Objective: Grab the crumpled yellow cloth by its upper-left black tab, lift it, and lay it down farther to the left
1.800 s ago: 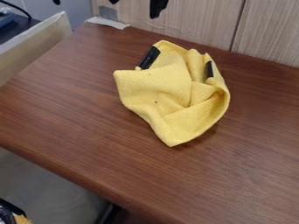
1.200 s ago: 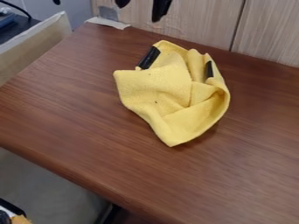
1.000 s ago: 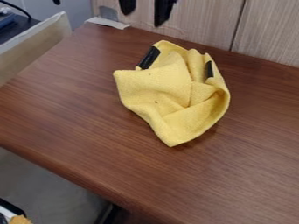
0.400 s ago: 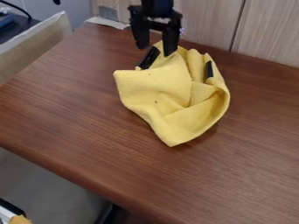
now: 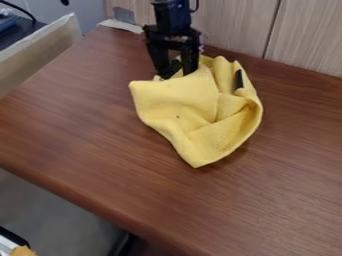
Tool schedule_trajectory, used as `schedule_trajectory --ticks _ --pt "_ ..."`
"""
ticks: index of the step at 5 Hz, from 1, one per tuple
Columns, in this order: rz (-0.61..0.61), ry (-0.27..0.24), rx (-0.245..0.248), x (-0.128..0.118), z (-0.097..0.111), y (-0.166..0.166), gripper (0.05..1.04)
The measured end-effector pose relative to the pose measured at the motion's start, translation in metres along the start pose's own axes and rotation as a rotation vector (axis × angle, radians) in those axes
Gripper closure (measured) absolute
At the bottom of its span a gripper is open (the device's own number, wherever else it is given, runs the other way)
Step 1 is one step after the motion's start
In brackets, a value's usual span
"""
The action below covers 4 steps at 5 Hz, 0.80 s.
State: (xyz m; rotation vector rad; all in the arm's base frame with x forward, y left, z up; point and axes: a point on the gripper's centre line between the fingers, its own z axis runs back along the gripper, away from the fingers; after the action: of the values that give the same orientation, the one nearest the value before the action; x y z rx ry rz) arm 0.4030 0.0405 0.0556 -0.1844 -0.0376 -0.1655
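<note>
Arm: black, entering from the top edge, pointing down over the cloth's upper left part
Gripper (image 5: pixel 177 73): fingers apart, a gap between them; tips at the cloth's upper left edge; whether any fabric is gripped, cannot tell
Yellow cloth (image 5: pixel 194 107): crumpled, folded over itself; one corner toward the front; black strip (image 5: pixel 239 79) at upper right; lying on the brown wooden table (image 5: pixel 87 135)

The cloth (image 5: pixel 194 115) below the claw (image 5: pixel 177 73) looks soft and matt, its weave faintly rough — a fuzzy fabric. Under it, the table (image 5: pixel 87 120) has streaky wood grain with a smooth, slightly glossy finish. Behind the claw, the wall panels (image 5: pixel 240 25) look like pale, matt, finely grained wood — flat and smooth.
</note>
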Motion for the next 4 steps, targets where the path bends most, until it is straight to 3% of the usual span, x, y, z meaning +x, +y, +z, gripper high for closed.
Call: schedule_trajectory --ticks 1,3,4 --pt "-0.018 -0.001 -0.001 -0.0001 -0.0004 -0.0002 0.12" --pt "-0.005 0.002 0.02 -0.0009 -0.0028 0.0029 0.717" --pt "-0.007 0.013 0.03 -0.0009 -0.0024 0.0009 0.902"
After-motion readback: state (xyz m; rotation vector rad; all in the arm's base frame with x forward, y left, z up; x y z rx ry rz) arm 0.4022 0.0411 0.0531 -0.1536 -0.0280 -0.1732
